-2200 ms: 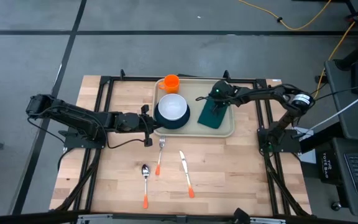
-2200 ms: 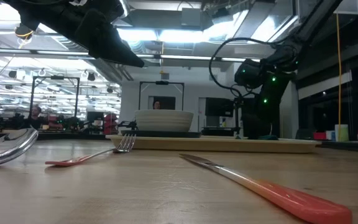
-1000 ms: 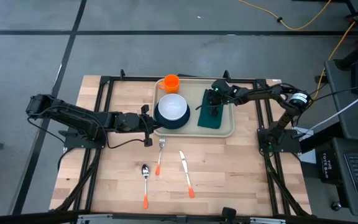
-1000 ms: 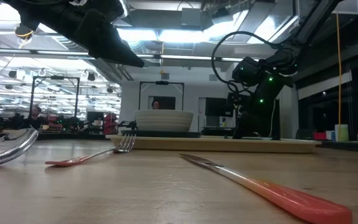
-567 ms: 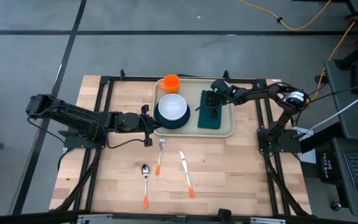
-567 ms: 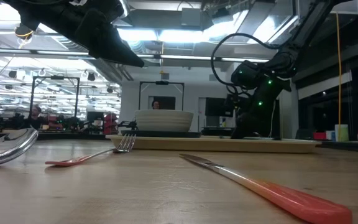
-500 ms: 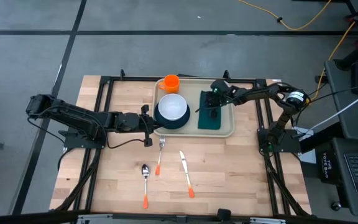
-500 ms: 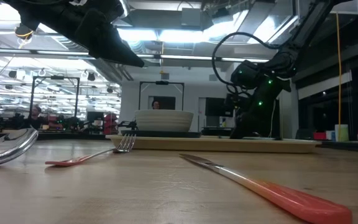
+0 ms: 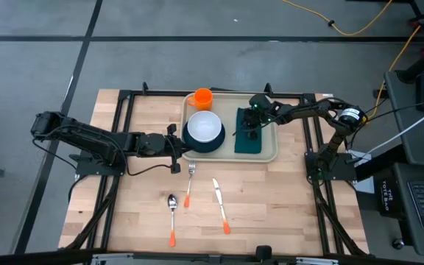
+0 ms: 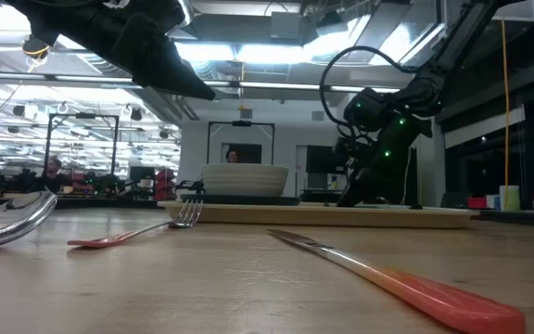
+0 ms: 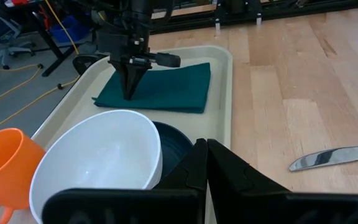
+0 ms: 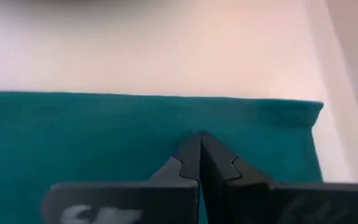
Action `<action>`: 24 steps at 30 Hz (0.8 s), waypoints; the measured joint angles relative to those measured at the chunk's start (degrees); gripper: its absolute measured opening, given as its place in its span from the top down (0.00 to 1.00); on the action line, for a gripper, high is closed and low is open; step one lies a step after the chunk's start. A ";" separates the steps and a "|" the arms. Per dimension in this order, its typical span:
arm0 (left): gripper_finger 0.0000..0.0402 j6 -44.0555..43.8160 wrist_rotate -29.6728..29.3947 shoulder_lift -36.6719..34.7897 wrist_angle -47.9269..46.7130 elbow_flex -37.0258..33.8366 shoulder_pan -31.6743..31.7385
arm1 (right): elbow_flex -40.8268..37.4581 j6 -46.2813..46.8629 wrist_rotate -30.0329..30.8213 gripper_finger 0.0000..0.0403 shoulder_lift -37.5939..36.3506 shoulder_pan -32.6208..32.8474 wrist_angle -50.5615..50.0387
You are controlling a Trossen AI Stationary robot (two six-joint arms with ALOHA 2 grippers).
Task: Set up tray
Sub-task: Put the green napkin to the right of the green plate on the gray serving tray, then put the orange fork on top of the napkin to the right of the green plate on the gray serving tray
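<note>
The beige tray (image 9: 269, 152) lies at the table's far middle. In it, a white bowl (image 9: 204, 126) sits on the dark teal plate (image 9: 217, 142), with an orange cup (image 9: 202, 97) behind them. The dark green napkin (image 9: 250, 140) lies flat in the tray's right half. My right gripper (image 9: 246, 129) is shut, its tips down on the napkin (image 11: 166, 87). My left gripper (image 9: 179, 148) is shut well above the tray's left rim. My right gripper presses its shut fingertips (image 11: 129, 93) down on the napkin's far part (image 12: 253, 134), close to the edge that faces the plate. The fingers come from above, pointing down. The napkin lies flat on the tray floor. My left gripper touches neither the tray rim nor the plate.
A fork (image 9: 190, 184), a spoon (image 9: 172, 216) and a knife (image 9: 221, 205), all with orange handles, lie on the bare wood (image 9: 271, 199) near the tray's near side. Black frame rails (image 9: 124, 110) run along the table's left and right sides.
My right gripper has shifted a little toward the table's left with its shut tips on the napkin. The napkin has slid with it toward the plate and turned from a slant to lie square with the tray's rim.
</note>
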 joint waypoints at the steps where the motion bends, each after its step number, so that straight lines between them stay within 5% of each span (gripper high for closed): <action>1: 1.00 0.00 0.00 -0.01 0.00 -0.01 0.00 | 0.00 -0.80 0.00 1.00 0.00 0.00 0.05; 7: 0.99 -0.02 0.00 0.00 0.00 -0.01 0.00 | -0.02 -0.94 0.70 1.00 -1.58 0.00 0.65; 15: 1.00 -1.46 0.02 0.01 -0.20 0.00 0.00 | -0.02 2.20 2.72 1.00 -14.43 0.82 -8.55; 20: 0.99 -1.28 -0.01 0.00 0.01 -0.01 -0.01 | 0.00 7.53 3.99 1.00 -25.46 6.10 -18.62; 24: 0.99 1.00 -0.15 0.00 0.02 0.00 0.00 | 0.00 12.83 10.97 1.00 -32.29 14.04 -24.77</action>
